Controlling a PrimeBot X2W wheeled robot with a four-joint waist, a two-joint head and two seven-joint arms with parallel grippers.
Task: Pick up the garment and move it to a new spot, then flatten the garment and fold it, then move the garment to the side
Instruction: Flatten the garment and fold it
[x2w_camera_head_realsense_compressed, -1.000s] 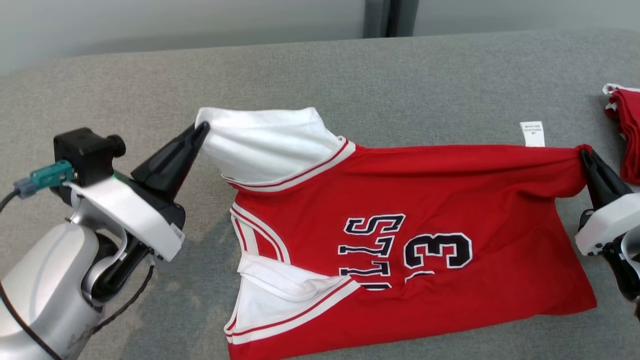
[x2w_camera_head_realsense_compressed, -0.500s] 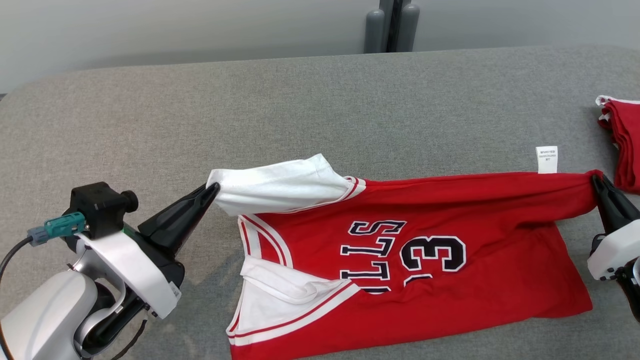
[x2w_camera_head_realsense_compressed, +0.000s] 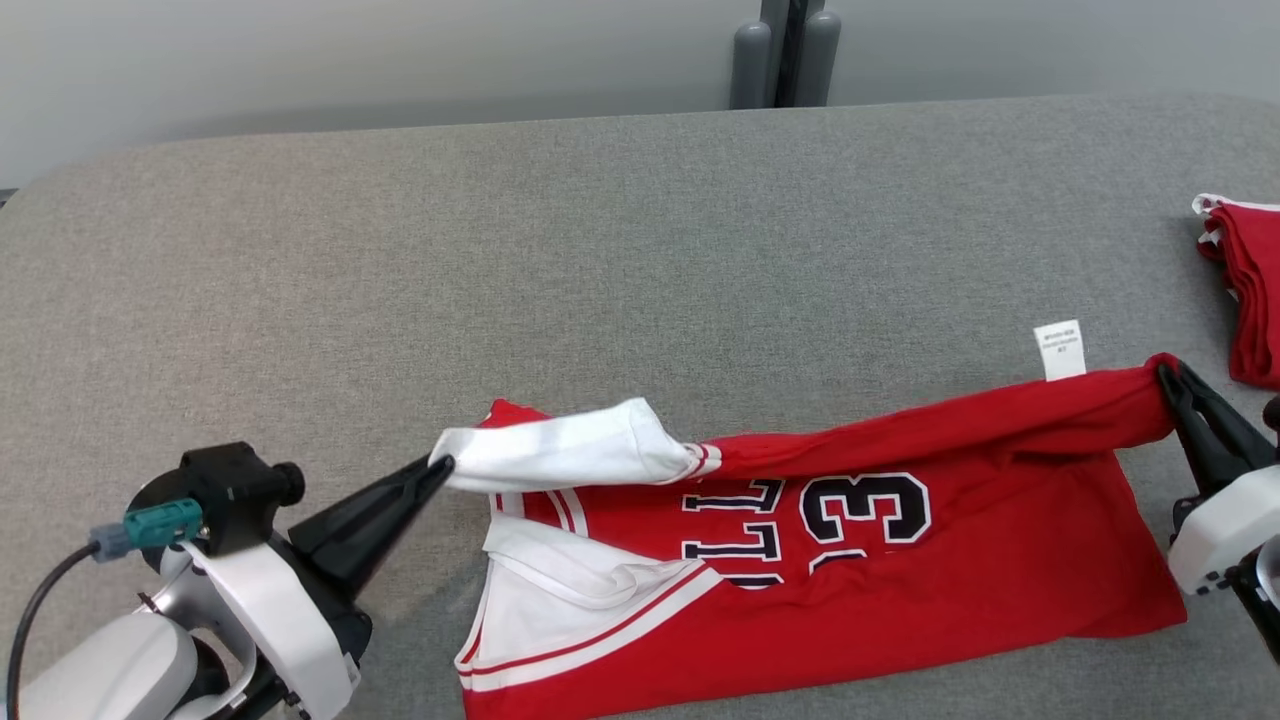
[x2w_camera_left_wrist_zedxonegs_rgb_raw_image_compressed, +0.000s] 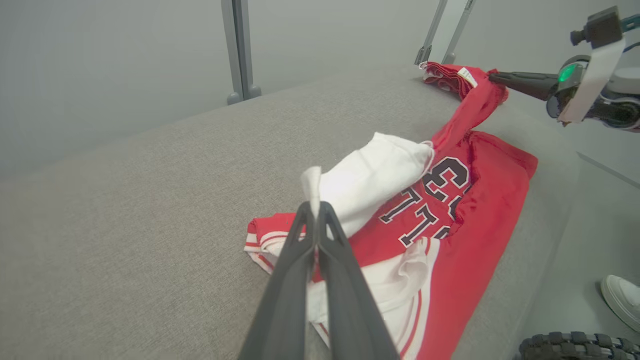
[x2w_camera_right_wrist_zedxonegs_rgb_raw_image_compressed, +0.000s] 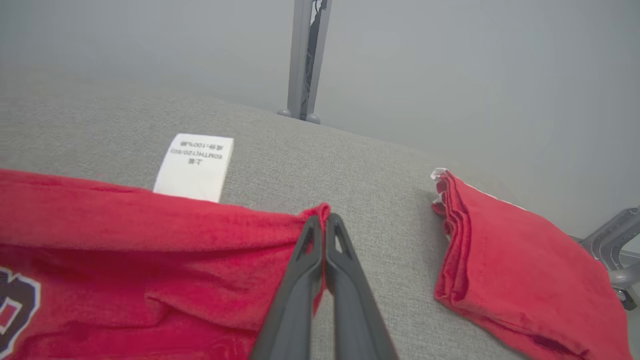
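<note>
At the lower left of the head view, the left gripper (x2w_camera_head_realsense_compressed: 437, 467) is pinched tight on the white shoulder of the garment (x2w_camera_head_realsense_compressed: 900, 590), a red jersey lying across the near middle of the grey, felt-like table (x2w_camera_head_realsense_compressed: 600, 250). To fold it well, I judge both held corners should travel toward the near edge together and level, since an uneven pull would skew the crease. The cloth looks soft and limp, with striped trim, black numerals and a stiff white care label (x2w_camera_head_realsense_compressed: 1058, 350). At right, the right gripper (x2w_camera_head_realsense_compressed: 1165, 378) is clamped on the red hem corner, near a folded red stack (x2w_camera_head_realsense_compressed: 1250, 300).
</note>
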